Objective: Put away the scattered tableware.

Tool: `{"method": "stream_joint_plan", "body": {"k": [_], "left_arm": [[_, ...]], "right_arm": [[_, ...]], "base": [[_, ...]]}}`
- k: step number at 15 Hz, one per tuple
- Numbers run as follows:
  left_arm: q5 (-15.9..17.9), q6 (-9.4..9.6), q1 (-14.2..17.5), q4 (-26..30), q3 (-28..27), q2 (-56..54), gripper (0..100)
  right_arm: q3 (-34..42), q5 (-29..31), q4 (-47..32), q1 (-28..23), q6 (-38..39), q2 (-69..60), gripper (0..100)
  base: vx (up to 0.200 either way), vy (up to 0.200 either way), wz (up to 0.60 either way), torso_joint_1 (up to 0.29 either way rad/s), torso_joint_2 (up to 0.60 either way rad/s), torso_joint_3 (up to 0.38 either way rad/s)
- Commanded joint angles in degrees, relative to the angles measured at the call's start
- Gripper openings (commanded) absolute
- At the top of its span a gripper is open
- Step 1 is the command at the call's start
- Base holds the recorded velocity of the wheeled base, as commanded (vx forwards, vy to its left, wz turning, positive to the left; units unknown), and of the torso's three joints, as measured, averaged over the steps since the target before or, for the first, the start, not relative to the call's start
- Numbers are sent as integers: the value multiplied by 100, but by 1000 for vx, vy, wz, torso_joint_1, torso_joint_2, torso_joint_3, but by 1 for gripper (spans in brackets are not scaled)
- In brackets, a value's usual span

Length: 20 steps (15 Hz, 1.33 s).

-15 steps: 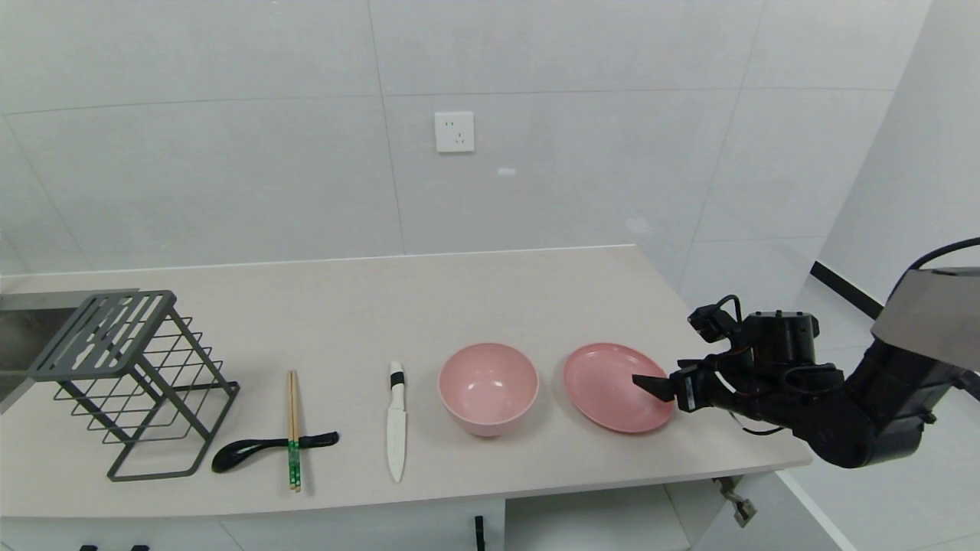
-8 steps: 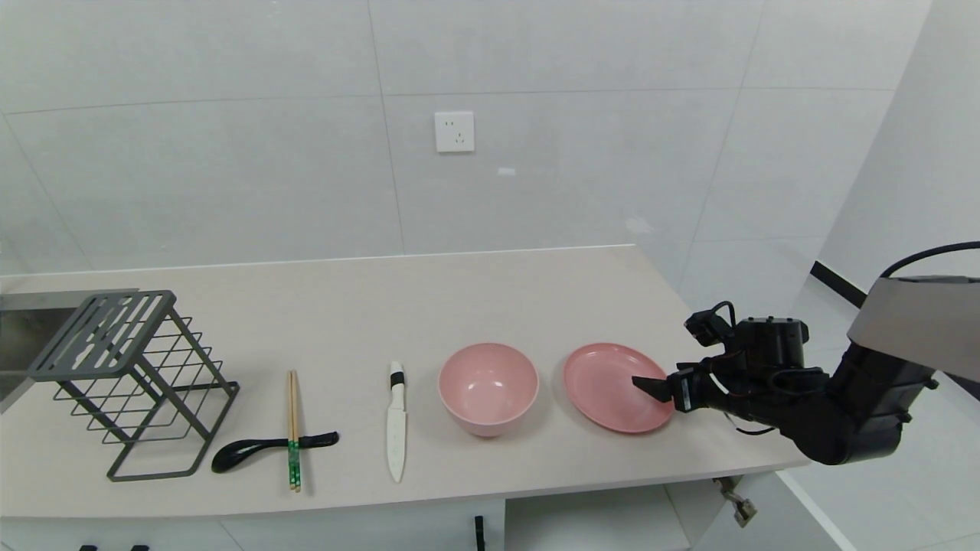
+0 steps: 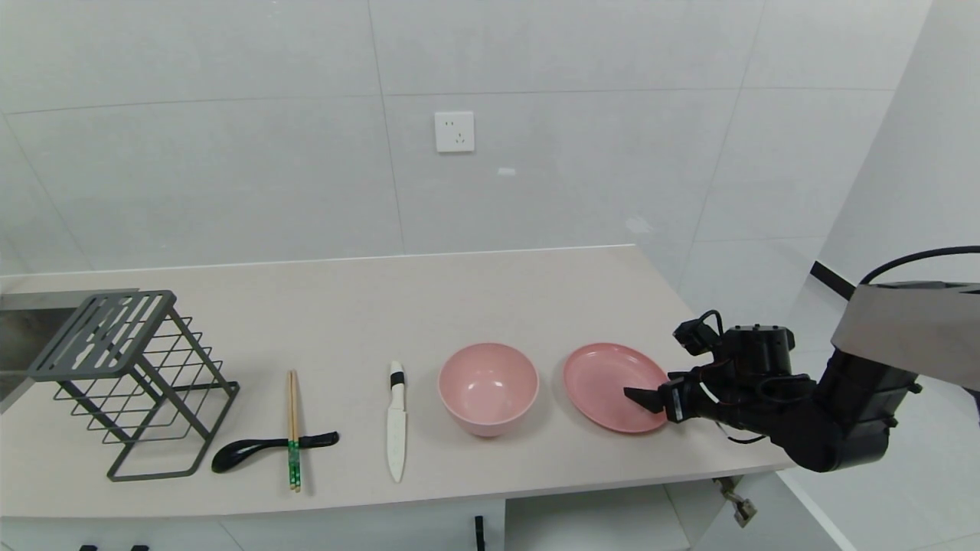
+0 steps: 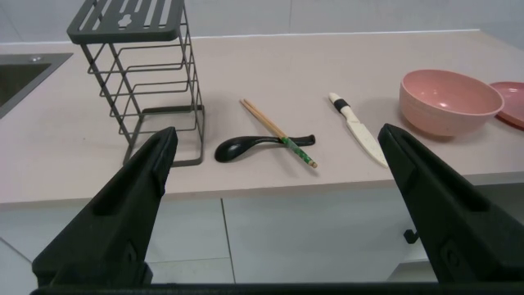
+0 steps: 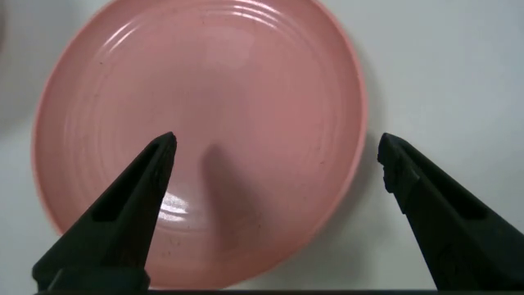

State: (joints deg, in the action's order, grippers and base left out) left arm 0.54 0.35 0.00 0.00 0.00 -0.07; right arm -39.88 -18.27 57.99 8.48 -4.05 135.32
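One hand (image 5: 274,160) spread, straddling plate (image 5: 205,90) rim

1. We take this for a kitchen: a pale bench (image 3: 459,306) runs along a white tiled wall (image 3: 230,153) with a socket (image 3: 455,132).
2. We see a steel sink (image 4: 24,70) set into the bench's left end, and cupboard fronts (image 4: 311,238) below it.
3. On the bench we find a wire rack (image 3: 130,375), a pink bowl (image 3: 488,386), a pink plate (image 3: 601,379), a knife (image 3: 396,428), chopsticks (image 3: 293,405) and a spoon (image 3: 233,453).
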Motion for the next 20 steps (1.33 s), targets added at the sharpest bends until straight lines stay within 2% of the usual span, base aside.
{"method": "stream_joint_plan", "body": {"k": [1, 4, 5, 9, 11, 13, 15, 19, 20], "left_arm": [[-1, 0, 0, 0, 0, 7, 100], [-1, 0, 0, -9, 0, 7, 100], [-1, 0, 0, -9, 0, 7, 100], [-1, 0, 0, -9, 0, 7, 100], [-1, 0, 0, -9, 0, 7, 100], [-1, 0, 0, -9, 0, 7, 100], [-1, 0, 0, -9, 0, 7, 100], [-1, 0, 0, -9, 0, 7, 100], [-1, 0, 0, -9, 0, 7, 100]], "right_arm": [[6, -1, 2, 30, -8, 56, 100], [-20, -1, 2, 162, 0, 223, 100], [-55, -1, 28, 162, 0, 302, 0], [-55, 280, 125, 74, 36, 390, 0], [-64, 289, 151, -128, 36, 408, 0], [-117, 272, 511, -189, 115, 373, 0], [-126, 263, 845, -233, 396, 215, 0], [59, 254, 1320, -180, 1635, -322, 0], [120, 254, 1434, -180, 1749, -374, 0]], "base": [[0, 0, 0, 0, 0, 0], [0, 0, 0, 0, 0, 0], [0, 0, 0, 0, 0, 0], [0, 0, 0, 0, 0, 0], [0, 0, 0, 0, 0, 0], [0, 0, 0, 0, 0, 0], [0, 0, 0, 0, 0, 0], [0, 0, 0, 0, 0, 0], [0, 0, 0, 0, 0, 0]]}}
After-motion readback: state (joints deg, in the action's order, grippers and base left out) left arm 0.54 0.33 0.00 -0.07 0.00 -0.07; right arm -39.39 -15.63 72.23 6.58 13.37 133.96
